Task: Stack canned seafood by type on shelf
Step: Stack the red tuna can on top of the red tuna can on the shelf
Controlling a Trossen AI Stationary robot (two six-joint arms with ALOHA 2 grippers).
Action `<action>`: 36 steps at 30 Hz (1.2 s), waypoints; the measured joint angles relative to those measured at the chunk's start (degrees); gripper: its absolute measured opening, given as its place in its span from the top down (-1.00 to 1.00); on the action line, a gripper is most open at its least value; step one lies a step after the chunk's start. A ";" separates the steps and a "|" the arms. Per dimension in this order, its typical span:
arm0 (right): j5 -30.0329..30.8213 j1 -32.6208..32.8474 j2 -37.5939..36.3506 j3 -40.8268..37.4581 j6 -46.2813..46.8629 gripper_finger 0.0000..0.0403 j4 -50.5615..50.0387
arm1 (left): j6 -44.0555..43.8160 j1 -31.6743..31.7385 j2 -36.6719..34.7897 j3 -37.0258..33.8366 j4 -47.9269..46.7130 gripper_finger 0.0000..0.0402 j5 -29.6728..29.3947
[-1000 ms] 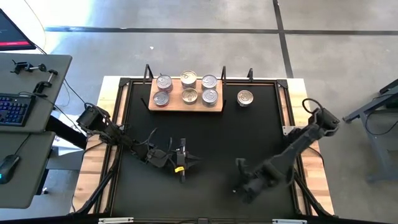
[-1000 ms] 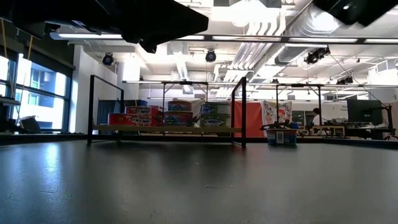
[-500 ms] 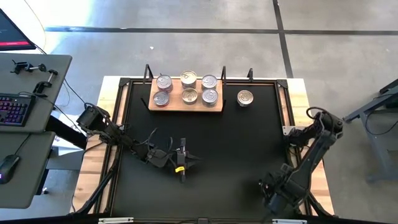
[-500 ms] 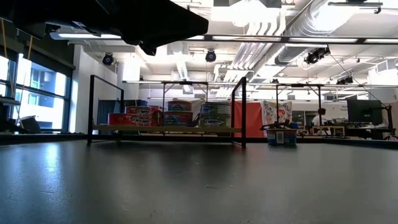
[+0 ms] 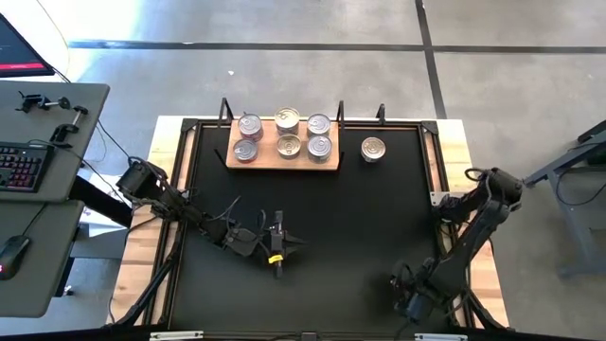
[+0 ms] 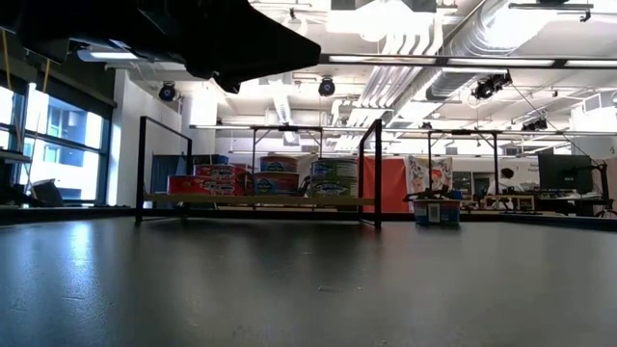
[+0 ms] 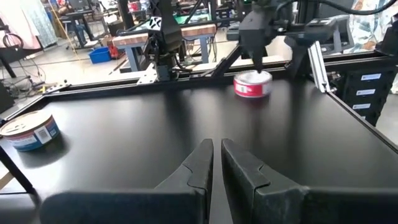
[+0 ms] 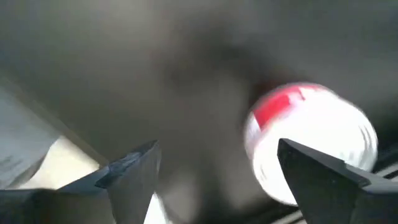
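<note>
- Six tins on the shelf, in two rows of three, far across the black surface.
- One more, a blue-sided tin, on the surface just beside the shelf's right end, not on the board.
- Grey floor all around in the high view, with dark lines across it.
- Off to the left, a grey desk with a keyboard.
- In the low view, a big room behind the surface: white pipes and lights on the ceiling, tall windows on the left.
- Thin black metal frame around the shelf, with the tins' sides showing red and blue between its posts.
- Left claw low over the middle of the surface, near the front, fingers almost together with only a thin gap, holding nothing.
- Right claw at the front right corner of the surface, spread wide, gripping nothing.
- Red-sided tin on the surface right under the right claw, well apart from the shelf; hidden by the arm in the high view.
- Cannot tell if claw and tin touch.
- Nothing else on the black surface between that tin and the shelf.
</note>
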 joint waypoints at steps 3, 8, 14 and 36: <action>-0.48 -0.40 0.48 -2.91 0.01 -0.55 0.03 | -0.02 0.00 0.01 0.00 -0.10 0.88 0.00; -6.54 -0.45 0.21 -7.53 1.37 -0.46 1.60 | -0.04 0.00 0.01 0.00 -0.11 0.88 0.00; -6.40 -0.94 -0.29 -11.02 1.91 -0.25 5.08 | -0.09 -0.02 0.00 0.00 -0.09 0.88 0.00; 18.39 -31.93 4.69 -10.22 -68.10 -0.05 66.30 | 3.64 -4.85 0.02 0.00 0.63 0.88 -10.12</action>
